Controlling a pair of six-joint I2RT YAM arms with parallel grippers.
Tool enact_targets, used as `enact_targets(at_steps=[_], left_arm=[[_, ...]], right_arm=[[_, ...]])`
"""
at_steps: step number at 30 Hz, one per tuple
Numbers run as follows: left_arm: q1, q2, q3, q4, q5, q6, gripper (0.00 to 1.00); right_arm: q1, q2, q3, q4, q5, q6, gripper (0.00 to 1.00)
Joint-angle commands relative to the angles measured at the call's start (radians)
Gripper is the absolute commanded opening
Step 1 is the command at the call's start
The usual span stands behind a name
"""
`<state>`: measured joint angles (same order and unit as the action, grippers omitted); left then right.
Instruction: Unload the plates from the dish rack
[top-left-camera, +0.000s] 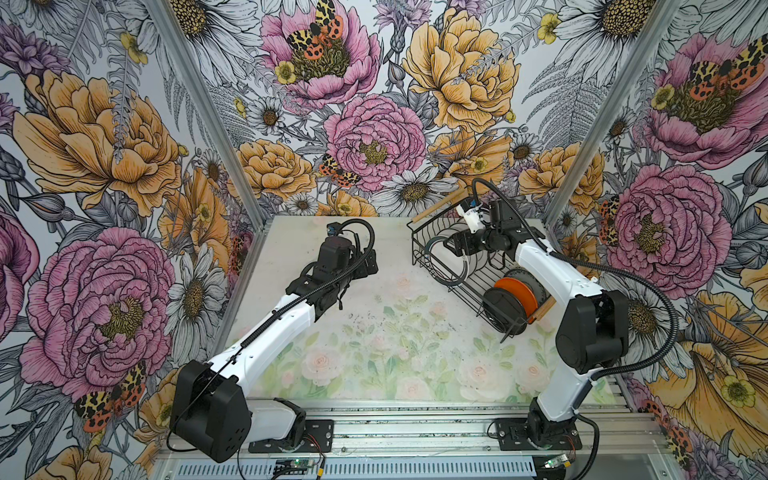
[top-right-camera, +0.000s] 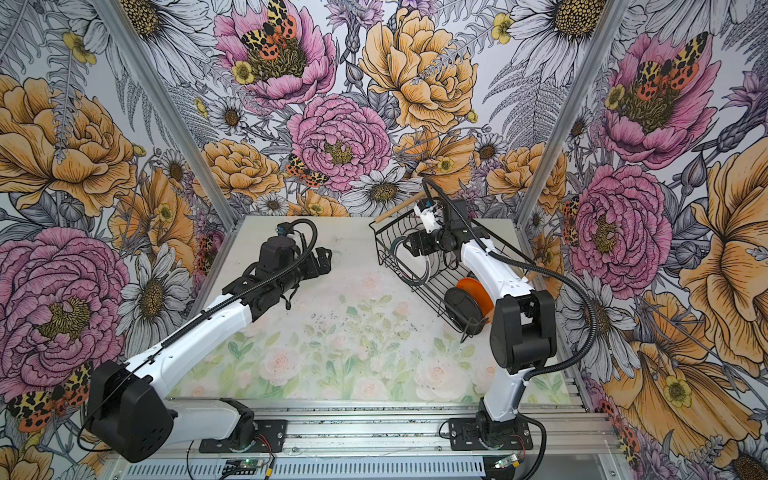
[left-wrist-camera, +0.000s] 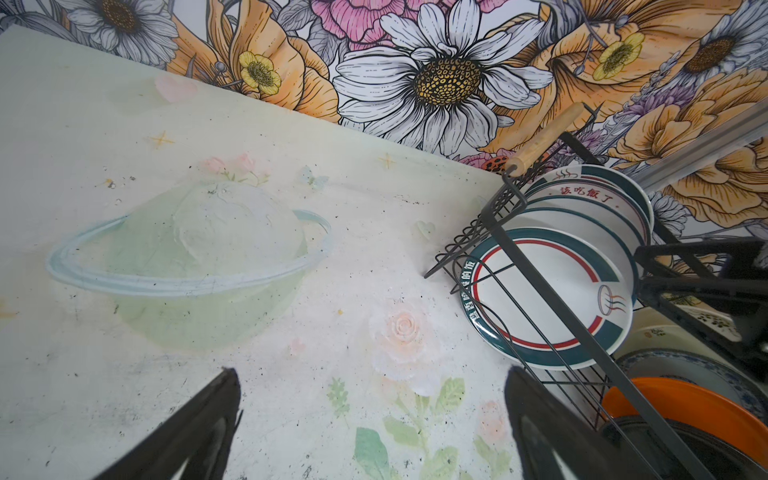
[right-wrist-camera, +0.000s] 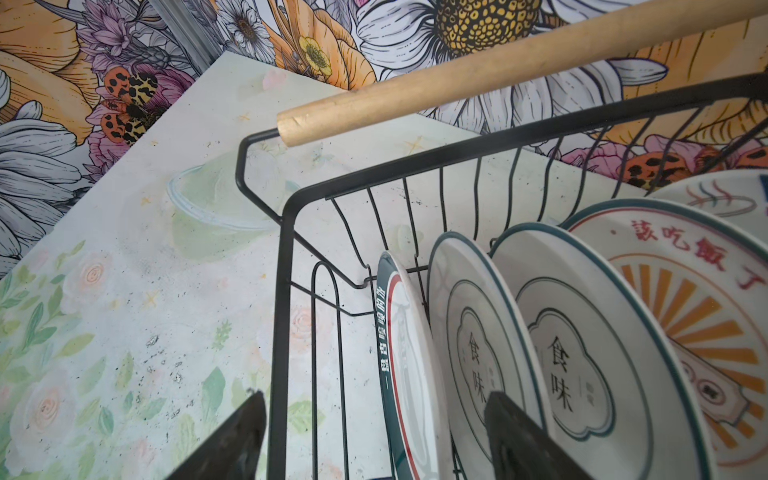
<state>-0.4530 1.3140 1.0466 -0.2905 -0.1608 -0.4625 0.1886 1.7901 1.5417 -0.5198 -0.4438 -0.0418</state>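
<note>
**A:** Where's the rack?

**B:** The rack (top-left-camera: 419, 249) (top-right-camera: 385, 247) sits right of centre in both top views, on the counter (top-left-camera: 374, 332), with plates (right-wrist-camera: 469, 332) standing on edge inside it.

**A:** Your right fingers?

**B:** My right fingers (right-wrist-camera: 237, 440) are spread and gripping nothing. In my right wrist view one is at lower left, outside the rack's end wall. The other is at lower centre, before the white plates. The teal-rimmed plate (right-wrist-camera: 399, 353) stands between them.

**A:** Left?

**B:** My left fingers (left-wrist-camera: 199, 424) are wide apart and empty, over bare counter. The rack runs along that view's right edge.
</note>
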Motion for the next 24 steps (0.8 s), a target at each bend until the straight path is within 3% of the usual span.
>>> enact_targets(at_steps=[1,11,24], left_arm=[[0.012,-0.003,-0.027,0.059,0.02,-0.003,0.99],[0.028,0.014,-0.034,0.027,0.002,-0.046,0.99],[0.041,0.076,-0.018,0.009,0.076,-0.036,0.99]], right_arm=[[-0.002,0.021,-0.006,-0.017,0.033,0.007,0.8],[-0.002,0.057,0.001,-0.039,0.073,0.007,0.62],[0.001,0.121,0.035,-0.067,0.134,-0.003,0.44]])
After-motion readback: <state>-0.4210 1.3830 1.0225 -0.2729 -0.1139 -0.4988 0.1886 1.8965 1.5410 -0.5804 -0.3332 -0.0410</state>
